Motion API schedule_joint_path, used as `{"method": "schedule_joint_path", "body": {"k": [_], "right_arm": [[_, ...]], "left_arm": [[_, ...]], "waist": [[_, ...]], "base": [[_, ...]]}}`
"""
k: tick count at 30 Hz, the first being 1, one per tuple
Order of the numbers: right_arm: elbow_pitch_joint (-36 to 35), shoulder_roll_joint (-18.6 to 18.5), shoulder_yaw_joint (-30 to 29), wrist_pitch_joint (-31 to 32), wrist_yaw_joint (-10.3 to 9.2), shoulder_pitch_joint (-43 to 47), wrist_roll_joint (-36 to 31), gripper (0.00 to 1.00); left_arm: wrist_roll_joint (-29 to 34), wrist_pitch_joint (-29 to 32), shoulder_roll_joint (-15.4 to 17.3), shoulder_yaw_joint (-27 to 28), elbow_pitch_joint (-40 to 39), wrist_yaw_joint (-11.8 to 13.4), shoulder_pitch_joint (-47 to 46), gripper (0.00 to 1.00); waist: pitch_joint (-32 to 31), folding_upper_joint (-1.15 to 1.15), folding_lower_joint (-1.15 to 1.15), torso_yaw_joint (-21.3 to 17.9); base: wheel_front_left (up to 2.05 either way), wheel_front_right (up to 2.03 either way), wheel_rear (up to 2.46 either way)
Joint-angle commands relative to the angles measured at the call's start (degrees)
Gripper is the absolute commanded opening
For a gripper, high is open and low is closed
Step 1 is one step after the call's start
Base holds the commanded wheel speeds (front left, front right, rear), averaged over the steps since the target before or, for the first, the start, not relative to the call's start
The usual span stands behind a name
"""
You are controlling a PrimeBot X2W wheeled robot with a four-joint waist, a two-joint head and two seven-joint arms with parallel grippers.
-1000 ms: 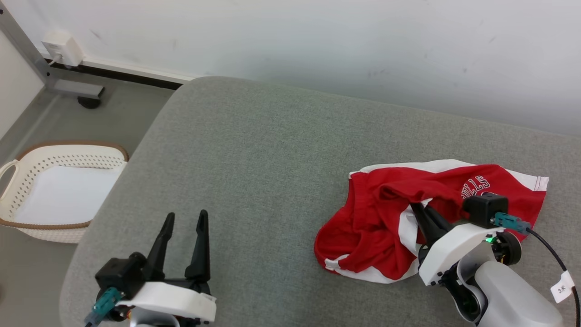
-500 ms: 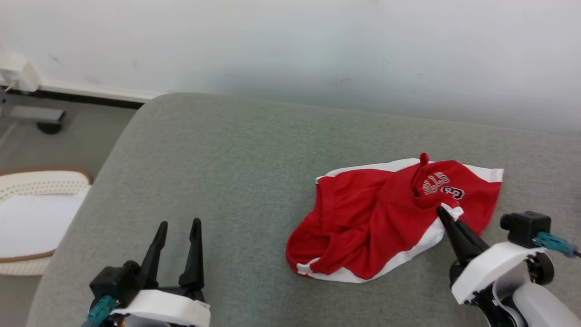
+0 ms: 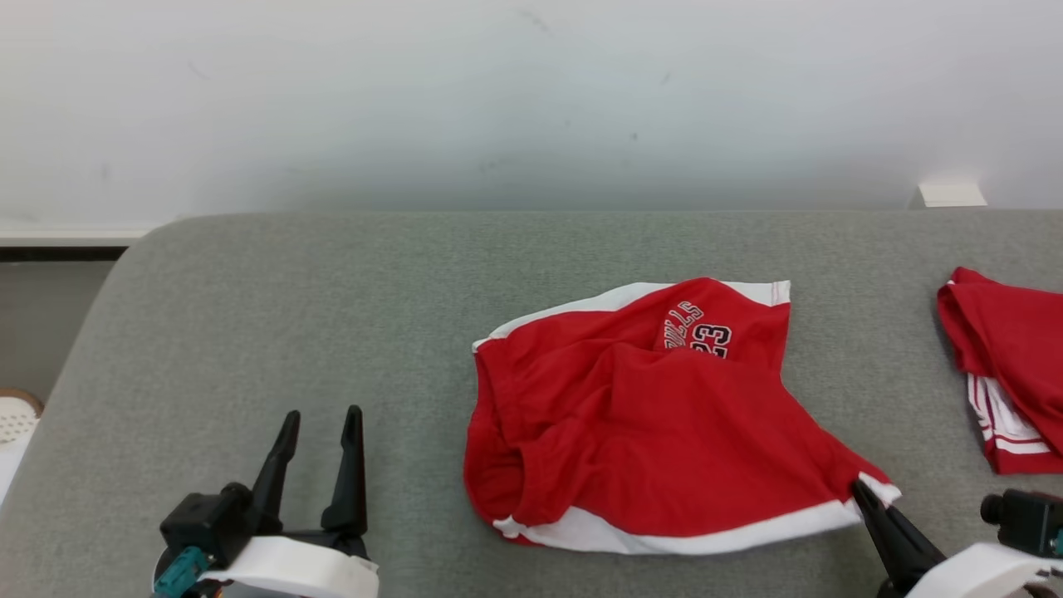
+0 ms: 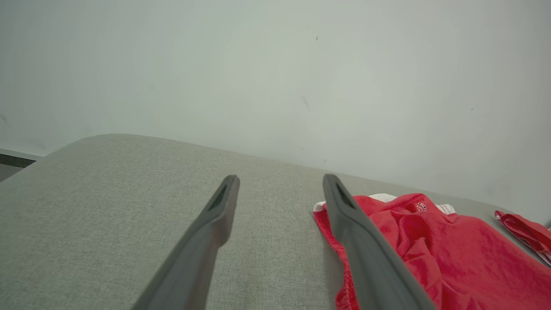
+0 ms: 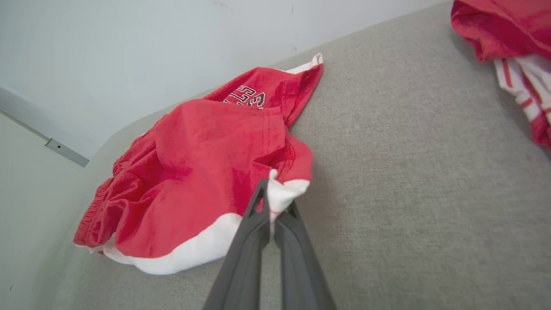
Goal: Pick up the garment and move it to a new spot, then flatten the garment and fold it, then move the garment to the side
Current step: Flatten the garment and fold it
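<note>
The garment (image 3: 648,423) is a pair of red shorts with white trim and a printed number, lying rumpled on the grey cushion (image 3: 332,316). My right gripper (image 3: 859,490) is shut on its white hem corner at the lower right, and the cloth is stretched toward it. In the right wrist view the closed fingertips (image 5: 260,200) pinch that white corner of the garment (image 5: 206,168). My left gripper (image 3: 320,419) stands open at the lower left, apart from the shorts, with nothing between its fingers. The left wrist view shows that open left gripper (image 4: 280,183) with the garment (image 4: 430,245) to its right.
A second red and white piece of clothing (image 3: 1005,365) lies at the cushion's right edge, also seen as clothing (image 5: 512,43). A pale wall (image 3: 531,100) runs behind the cushion. A white basket's rim (image 3: 12,411) shows at the far left, off the cushion.
The camera has swung to the right. My right gripper has dragged the hem corner toward the near right, spreading the shorts out wider. The left gripper has stayed open and moved to the right.
</note>
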Motion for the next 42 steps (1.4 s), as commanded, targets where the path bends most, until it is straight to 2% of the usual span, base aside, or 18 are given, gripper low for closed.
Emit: {"method": "schedule_joint_path", "body": {"k": [1,7,8,9,10,15,19,23,26,29,32,38,42], "right_arm": [[-0.53,0.17,-1.34,1.11,-0.12,1.82,-1.20,0.00],[-1.79,2.93,-6.63,4.75,-0.12,6.33,-5.46,0.00],[-1.53,3.32,-7.27,5.16,-0.12,6.63,-6.29,0.05],[-1.18,3.84,-7.70,5.43,-0.12,6.77,-7.12,0.62],[-0.90,4.40,-7.99,5.81,-0.12,6.76,-7.80,1.00],[-1.62,6.22,-9.98,5.19,-0.12,5.61,-10.33,1.00],[-5.79,5.82,-11.23,2.92,-0.12,5.00,-12.13,1.00],[-11.07,4.75,-10.88,-1.79,-0.12,4.02,-16.27,1.00],[-12.87,5.41,-10.53,-6.42,-0.12,3.32,-19.72,1.00],[-12.08,5.36,-10.56,-11.17,-0.12,2.08,-24.44,1.00],[-10.45,6.67,-9.91,-13.13,-0.12,1.48,-26.57,1.00],[-8.10,6.92,-9.20,-14.02,-0.12,0.90,-27.36,1.00],[-7.45,6.74,-9.40,-14.37,-0.12,0.71,-26.91,1.00]], "left_arm": [[0.22,0.02,0.23,0.04,0.06,-0.18,0.41,1.00],[0.62,0.02,0.24,0.35,0.25,-0.44,0.30,1.00],[0.68,0.02,0.24,0.45,0.22,-0.44,0.32,1.00],[0.74,0.02,0.23,0.43,0.25,-0.50,0.30,1.00],[0.77,0.02,0.24,0.51,0.35,-0.52,0.25,1.00],[0.86,0.02,0.24,0.80,0.56,-0.73,-0.12,1.00],[1.11,0.02,0.24,1.22,0.44,-0.83,0.25,1.00],[1.21,0.02,0.23,1.71,-0.05,-0.62,0.64,1.00],[1.06,0.02,0.23,1.81,-0.39,-0.69,0.66,1.00],[0.65,0.02,0.22,1.67,-0.83,-0.69,0.64,1.00],[0.17,0.02,0.24,1.02,-1.21,-0.81,0.79,1.00],[0.06,0.02,0.23,0.24,-1.04,-0.73,1.14,1.00],[0.74,0.02,0.22,-2.47,-0.19,-1.20,0.75,1.00]], "waist": [[-0.12,0.00,0.00,-0.87],[-0.25,0.00,0.00,-1.93],[-0.22,0.00,0.00,-2.06],[-0.18,0.00,0.00,-2.15],[-0.14,0.00,0.00,-2.23],[-0.31,0.00,0.00,-2.47],[-0.87,0.00,0.00,-2.54],[-1.47,0.00,0.00,-2.48],[-1.76,0.00,0.00,-2.35],[-1.88,0.00,0.00,-2.28],[-1.99,0.00,0.00,-2.03],[-2.27,0.00,0.00,-1.69],[-2.47,0.00,0.00,-1.63]], "base": [[0.00,0.00,0.00],[0.00,0.00,0.00],[0.00,0.00,0.00],[0.00,0.00,0.00],[0.00,0.00,0.00],[0.00,0.00,0.00],[0.00,0.00,0.00],[0.00,0.00,0.00],[0.00,0.00,0.00],[0.00,0.00,0.00],[0.00,0.00,0.00],[0.00,0.00,0.00],[0.00,0.00,0.00]]}}
